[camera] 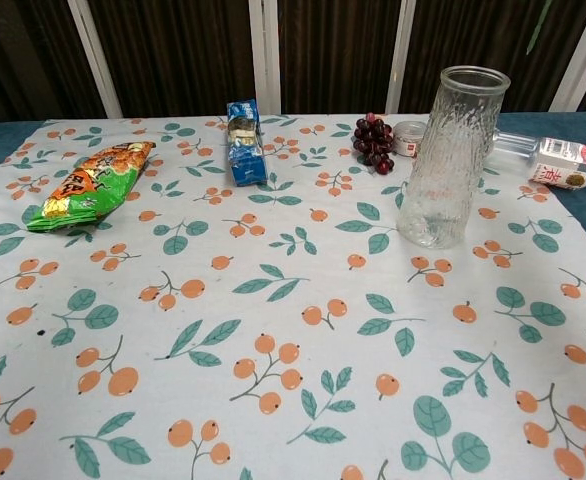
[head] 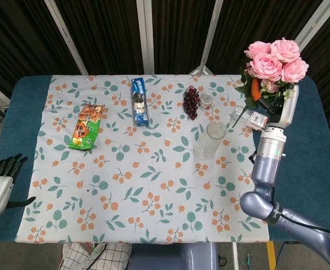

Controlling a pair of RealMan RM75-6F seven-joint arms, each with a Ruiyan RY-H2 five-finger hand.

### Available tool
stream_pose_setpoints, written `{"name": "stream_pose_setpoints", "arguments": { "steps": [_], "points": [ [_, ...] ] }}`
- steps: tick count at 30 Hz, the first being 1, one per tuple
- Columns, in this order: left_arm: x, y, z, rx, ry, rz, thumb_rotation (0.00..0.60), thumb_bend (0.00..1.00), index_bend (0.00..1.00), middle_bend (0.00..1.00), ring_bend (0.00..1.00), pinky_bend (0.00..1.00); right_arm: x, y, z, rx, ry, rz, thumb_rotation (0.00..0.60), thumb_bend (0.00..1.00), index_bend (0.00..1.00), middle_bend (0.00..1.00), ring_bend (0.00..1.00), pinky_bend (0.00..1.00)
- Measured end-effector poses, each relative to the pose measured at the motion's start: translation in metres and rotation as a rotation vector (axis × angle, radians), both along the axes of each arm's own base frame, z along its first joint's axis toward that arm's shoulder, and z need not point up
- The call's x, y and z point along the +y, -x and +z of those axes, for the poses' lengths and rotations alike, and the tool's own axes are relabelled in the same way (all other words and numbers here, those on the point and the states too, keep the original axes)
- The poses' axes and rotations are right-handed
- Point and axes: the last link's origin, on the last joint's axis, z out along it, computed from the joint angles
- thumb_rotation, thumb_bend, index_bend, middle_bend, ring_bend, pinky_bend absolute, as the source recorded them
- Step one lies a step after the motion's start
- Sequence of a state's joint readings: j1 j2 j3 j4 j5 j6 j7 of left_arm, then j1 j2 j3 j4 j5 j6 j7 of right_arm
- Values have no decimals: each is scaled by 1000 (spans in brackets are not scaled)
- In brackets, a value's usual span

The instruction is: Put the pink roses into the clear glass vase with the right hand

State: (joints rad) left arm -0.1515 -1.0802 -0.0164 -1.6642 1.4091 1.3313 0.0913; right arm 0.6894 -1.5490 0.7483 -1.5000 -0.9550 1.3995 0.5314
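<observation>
Around the clear glass vase (camera: 449, 158) several things lay on the floral tablecloth (head: 148, 174): a bunch of dark grapes (camera: 373, 142) and a small round tin (camera: 409, 137) behind it, a clear bottle with a red-and-white label (camera: 558, 163) on its side just to its right, a blue snack packet (camera: 243, 153) further left, and a green-and-orange snack bag (camera: 93, 184) near the left edge. The bottle and tin sat closest to the vase; nothing covered its open mouth. The vase stood upright, mouth up, its long axis vertical, on the right half of the cloth. The pink roses (head: 275, 59) were raised above the table's far right corner, blooms uppermost and stems running down, roughly upright, beyond and to the right of the vase. The right hand (head: 262, 91) was wrapped round their stems, largely hidden among the leaves. The left hand (head: 0, 183) rested low at the table's left edge, empty, fingers spread apart. The cloth covered a teal table (head: 24, 107), with dark slatted panels and pale frames behind it.
</observation>
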Motion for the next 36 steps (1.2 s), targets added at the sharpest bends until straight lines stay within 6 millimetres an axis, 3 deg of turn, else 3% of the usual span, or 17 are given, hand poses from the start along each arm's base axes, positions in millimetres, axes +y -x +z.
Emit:
{"name": "stream_pose_setpoints", "arguments": {
  "steps": [14, 29, 36],
  "points": [
    [-1, 0, 1, -13, 4, -3, 600, 0, 0, 0, 0, 0, -6, -8, -29, -17, -45, -5, 600, 390, 379, 491, 521, 478],
    [0, 0, 3, -25, 3, 4, 600, 0, 0, 0, 0, 0, -9, -32, -37, -18, -37, 39, 600, 390, 379, 490, 521, 478],
    [-1, 0, 4, -29, 5, 3, 600, 0, 0, 0, 0, 0, -9, -30, -45, -10, -52, 28, 600, 390, 379, 490, 521, 478]
  ]
}}
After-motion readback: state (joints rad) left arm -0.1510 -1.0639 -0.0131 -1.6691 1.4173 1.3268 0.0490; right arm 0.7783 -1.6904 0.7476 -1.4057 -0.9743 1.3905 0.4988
